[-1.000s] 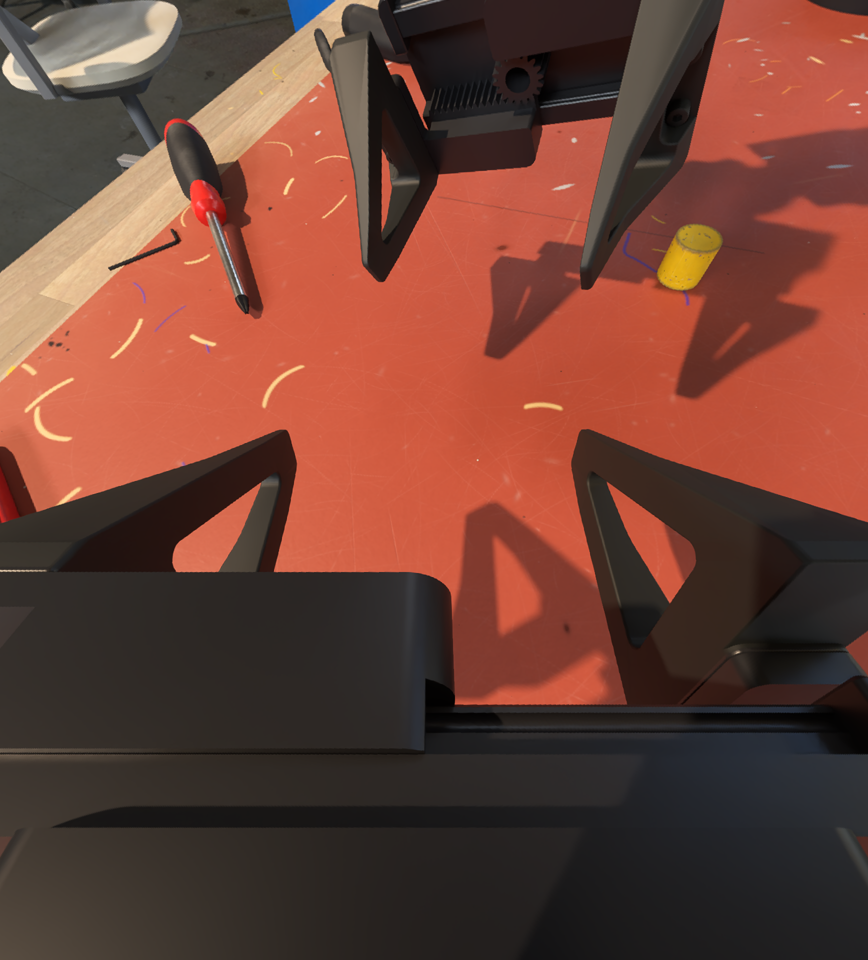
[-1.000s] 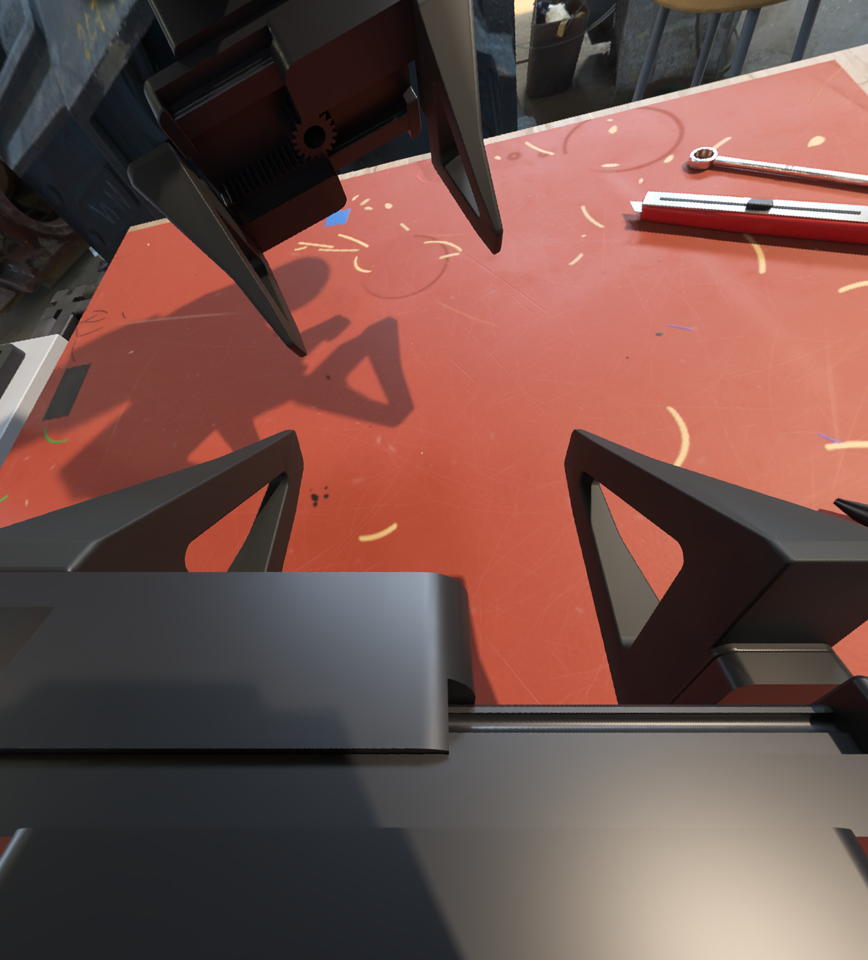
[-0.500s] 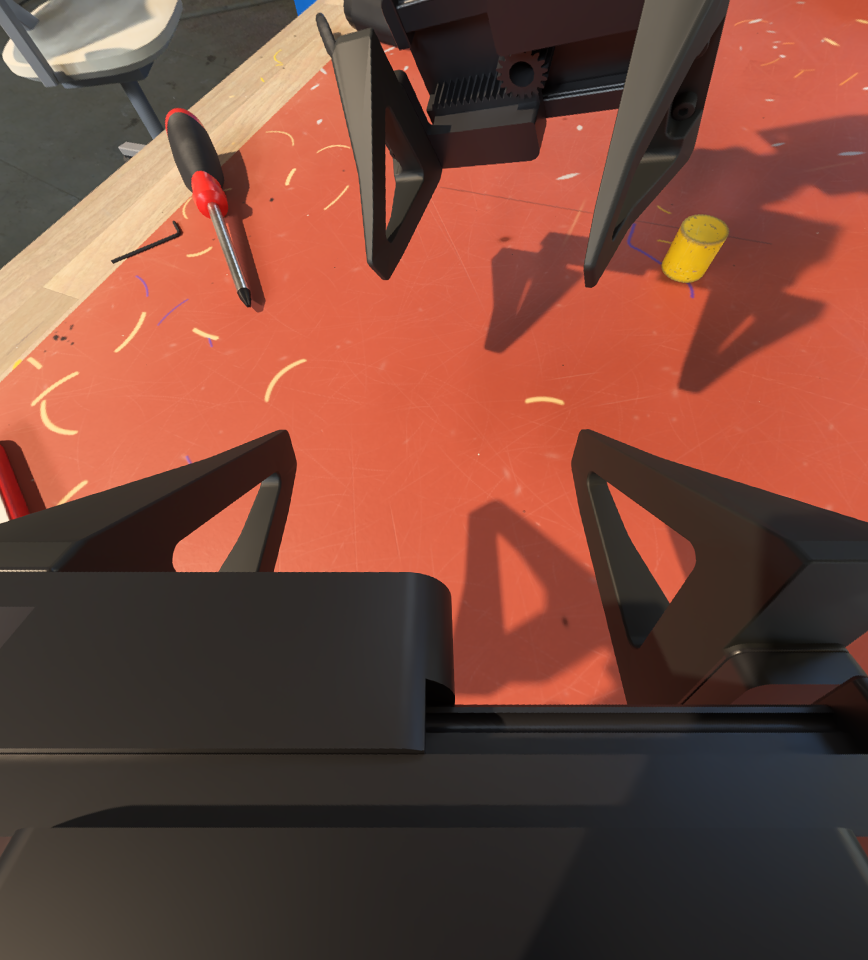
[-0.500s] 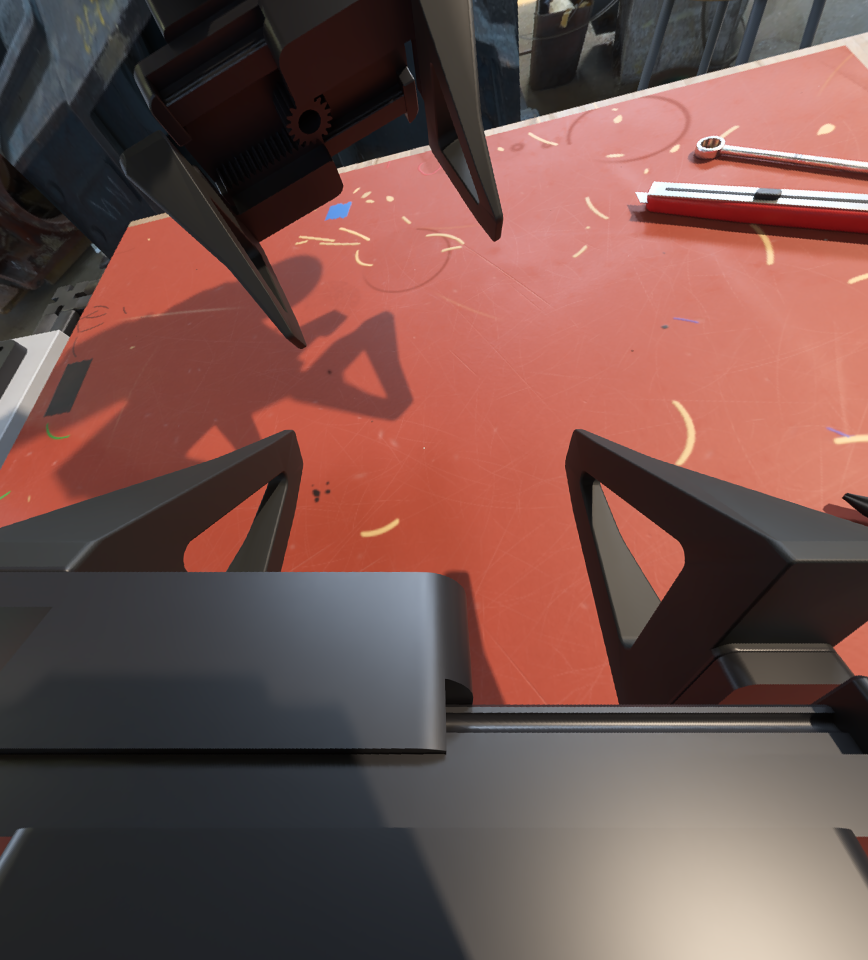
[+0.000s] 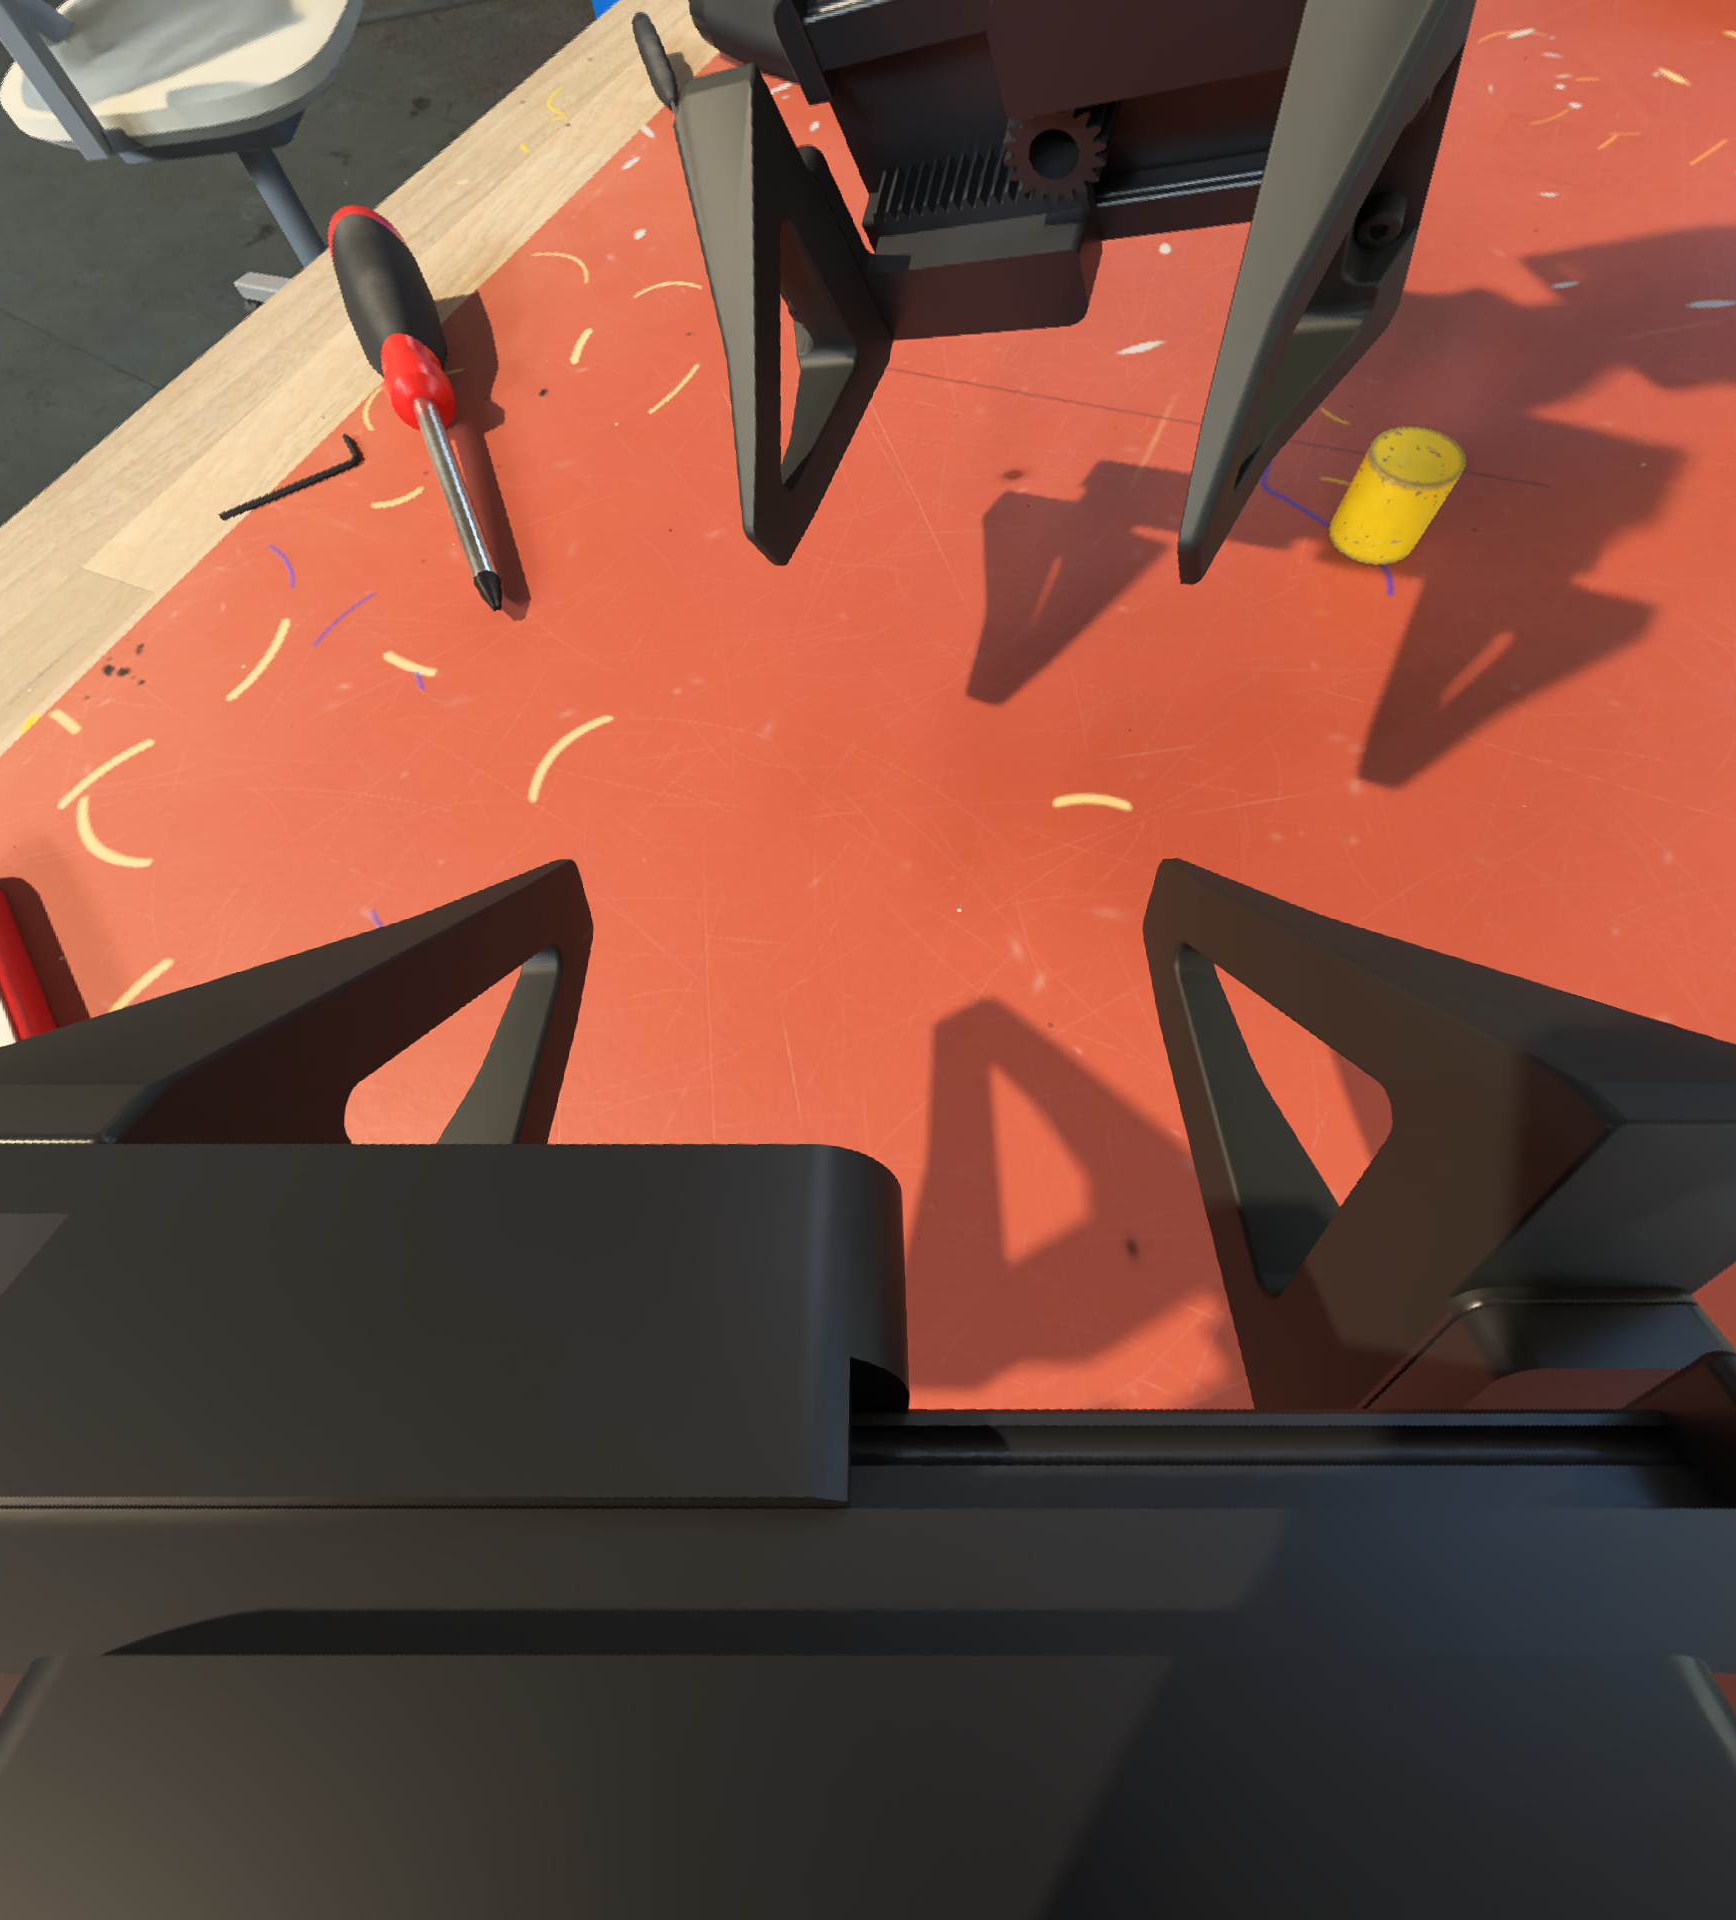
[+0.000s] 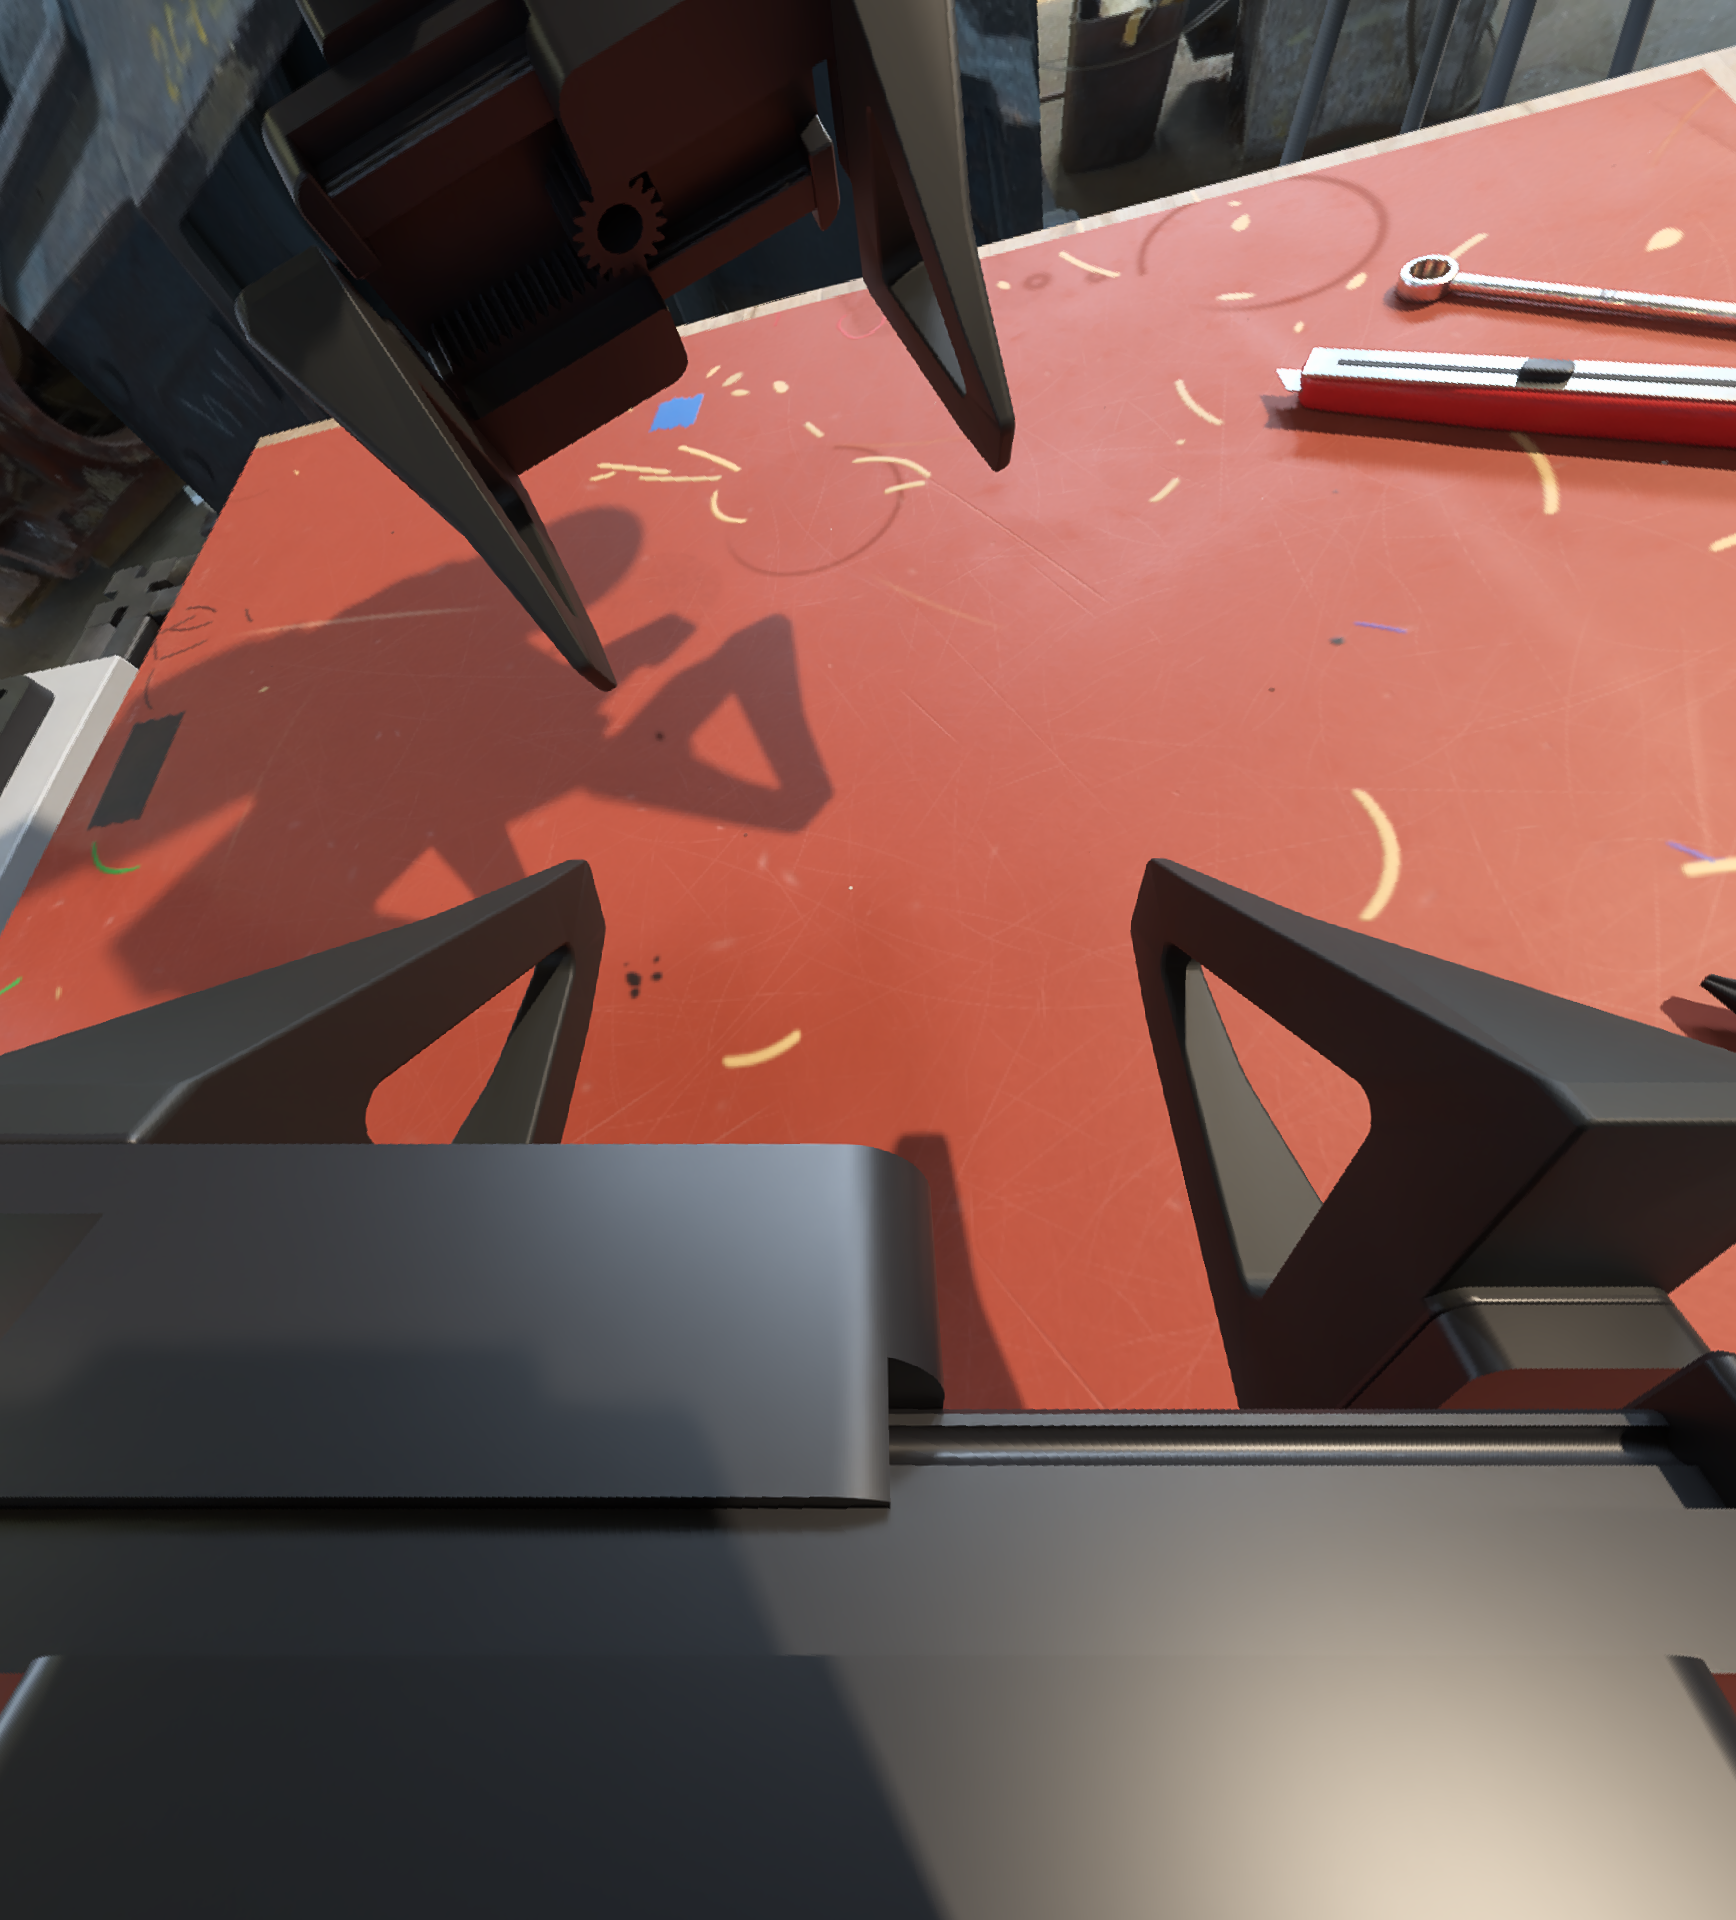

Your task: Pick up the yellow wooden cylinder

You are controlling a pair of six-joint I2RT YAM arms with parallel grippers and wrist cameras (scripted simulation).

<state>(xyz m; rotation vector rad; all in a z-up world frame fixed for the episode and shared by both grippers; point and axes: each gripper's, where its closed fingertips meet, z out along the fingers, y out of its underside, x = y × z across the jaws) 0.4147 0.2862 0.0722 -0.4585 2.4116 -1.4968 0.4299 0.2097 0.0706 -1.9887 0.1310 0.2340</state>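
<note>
With both the left pincer [image 5: 864, 883] and right pincer [image 5: 983, 566] spread apart and empty, the yellow wooden cylinder [image 5: 1396, 496] stands on the table [image 5: 843, 748] just right of the right pincer's finger, where a sideways sweep risks toppling it.

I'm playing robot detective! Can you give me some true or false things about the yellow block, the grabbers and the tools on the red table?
1. The yellow wooden cylinder is held by a gripper. False: it rests on the red mat, untouched.
2. The left gripper is open. True.
3. The right gripper is shut on the screwdriver. False: it is open and empty; the screwdriver lies on the mat.
4. A red utility knife lies near a silver wrench. True.
5. The cylinder shows in the right wrist view. False: only the left wrist view shows it.
</note>
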